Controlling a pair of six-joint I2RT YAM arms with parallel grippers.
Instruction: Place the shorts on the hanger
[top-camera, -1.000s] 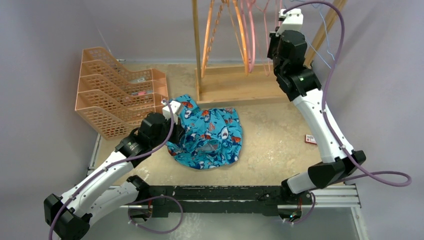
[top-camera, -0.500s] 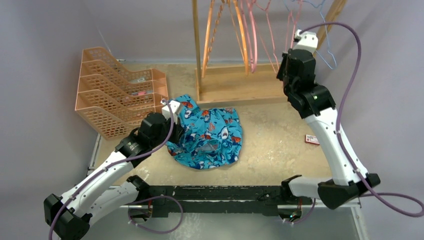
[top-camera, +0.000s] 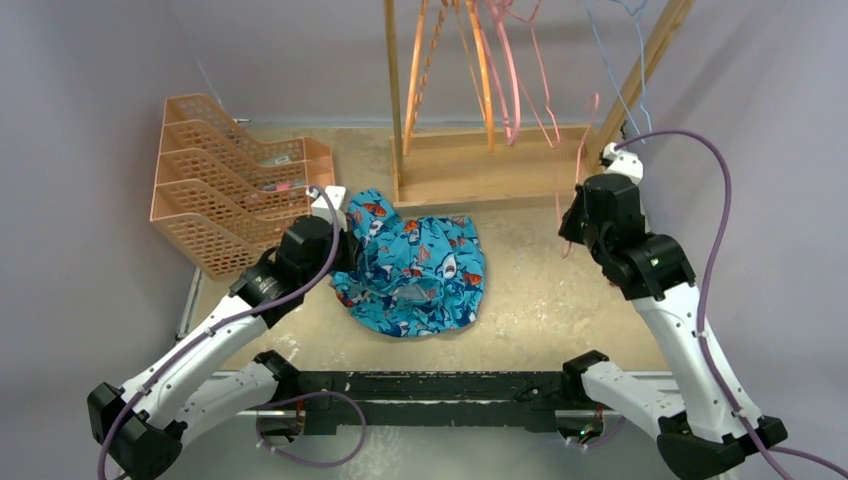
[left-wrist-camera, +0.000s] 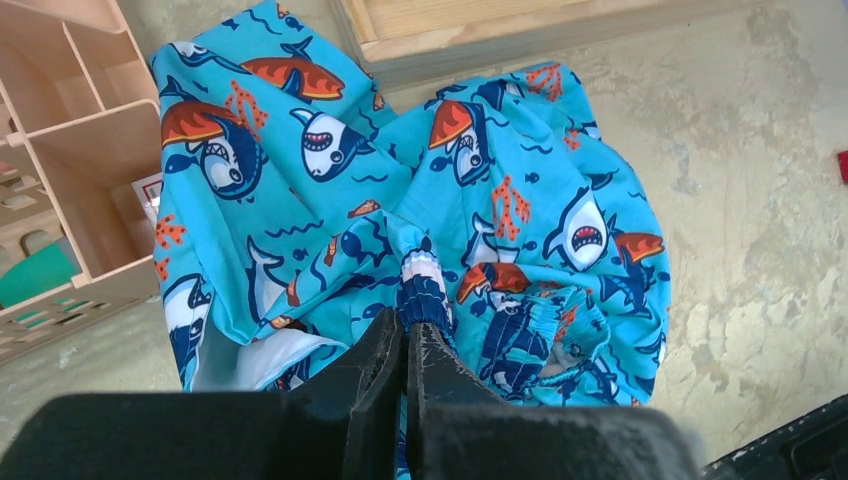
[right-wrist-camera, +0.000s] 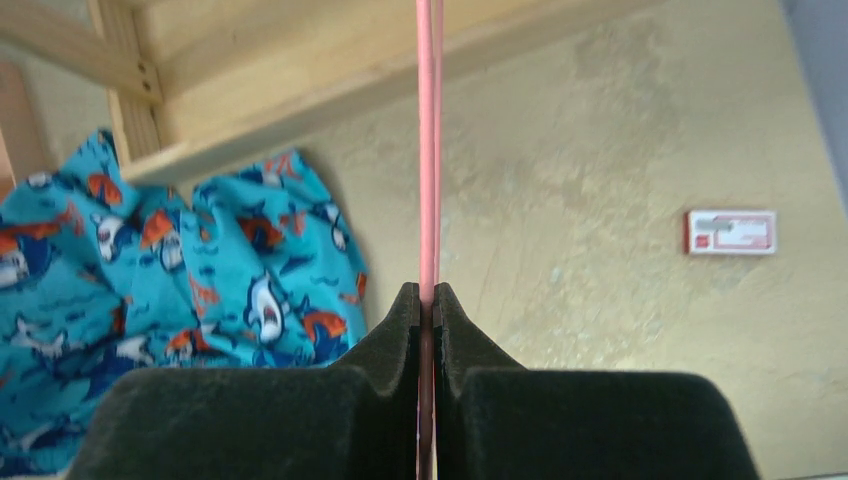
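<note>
Top external: tan tbl (top-camera: 540, 290), grey walls (top-camera: 100, 60).

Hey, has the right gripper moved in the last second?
Yes. The right gripper has come down from high beside the wooden rack but is still well above its base, jaws shut on the pink hanger.

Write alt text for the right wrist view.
The right gripper has its jaws shut on the thin pink hanger, which runs straight up the frame. Behind, the turquoise shark-print shorts lie crumpled on the table by a wooden rack base.
</note>
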